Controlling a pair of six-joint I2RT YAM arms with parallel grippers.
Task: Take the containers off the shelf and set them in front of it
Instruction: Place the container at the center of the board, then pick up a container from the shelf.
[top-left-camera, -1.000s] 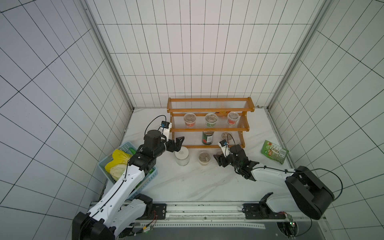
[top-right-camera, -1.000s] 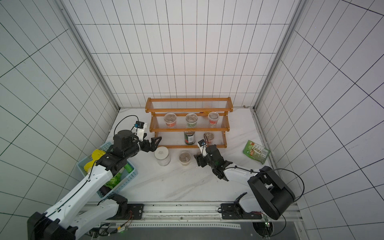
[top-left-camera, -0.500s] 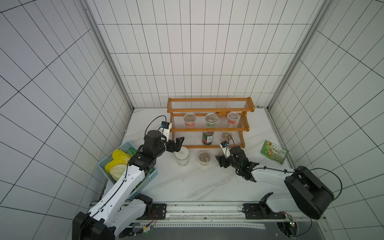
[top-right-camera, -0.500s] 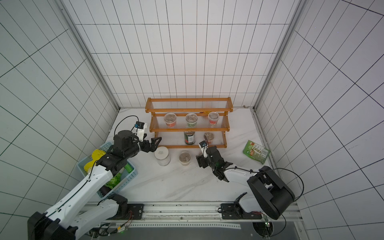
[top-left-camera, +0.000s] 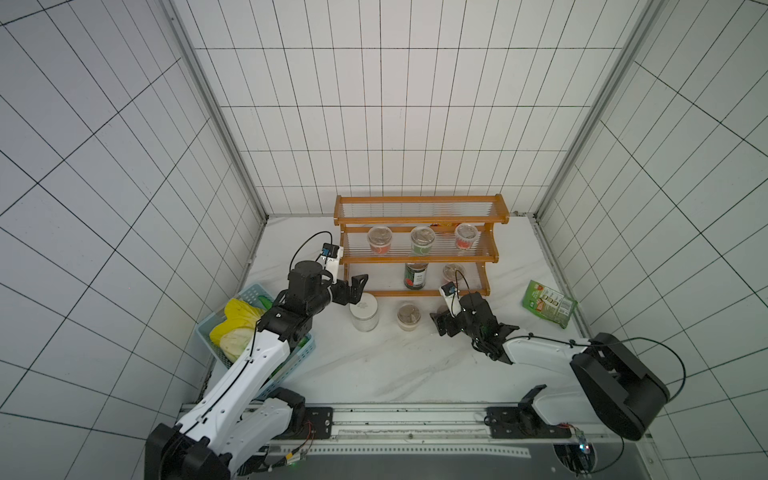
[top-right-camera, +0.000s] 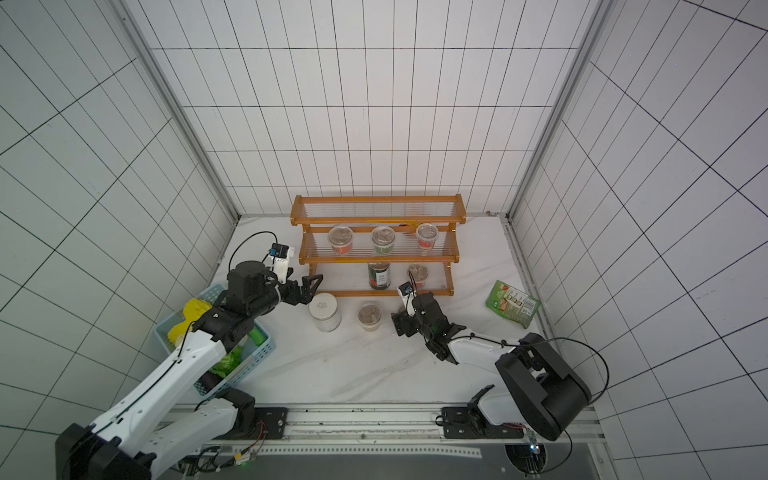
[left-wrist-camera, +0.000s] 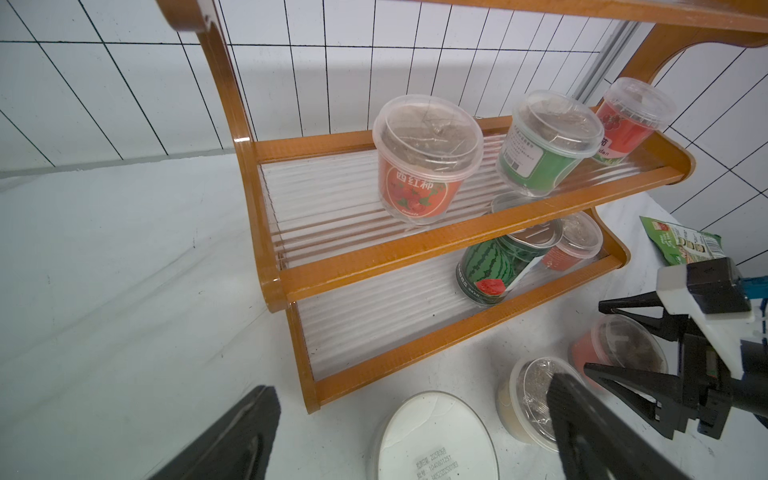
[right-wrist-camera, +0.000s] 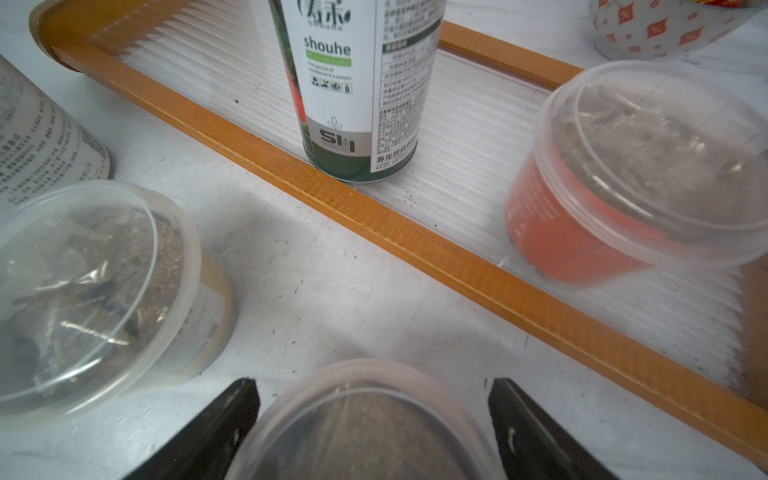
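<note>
Clear plastic cup (right-wrist-camera: 365, 424), cut off in the right wrist view, stands before the shelf (right-wrist-camera: 415, 232), between the parted jaws of the right gripper (right-wrist-camera: 370, 380). Only the left wrist view shows its red band. The left gripper (left-wrist-camera: 411, 384) has its jaws wide apart near the white-lidded jar (left-wrist-camera: 432, 440).

Both top views: parked way up high over the near edge, above the arm bases, tilted down toward the back wall. Far off, enough to take in everything from shelf (top-left-camera: 419, 259) to basket (top-left-camera: 251, 291). Practically the same framing in both, just nudged sideways.

Left wrist: low and close, off the shelf's left end, looking across the tiers. Right wrist: really close, almost down on the table (right-wrist-camera: 332, 291), facing the bottom tier. Shared between the two wrist views: tin can (left-wrist-camera: 494, 266), white-lidded jar (left-wrist-camera: 432, 436), yellow-band cup (left-wrist-camera: 528, 399), red cup on the bottom tier (left-wrist-camera: 573, 245). All of that in both top views too, only tiny.
</note>
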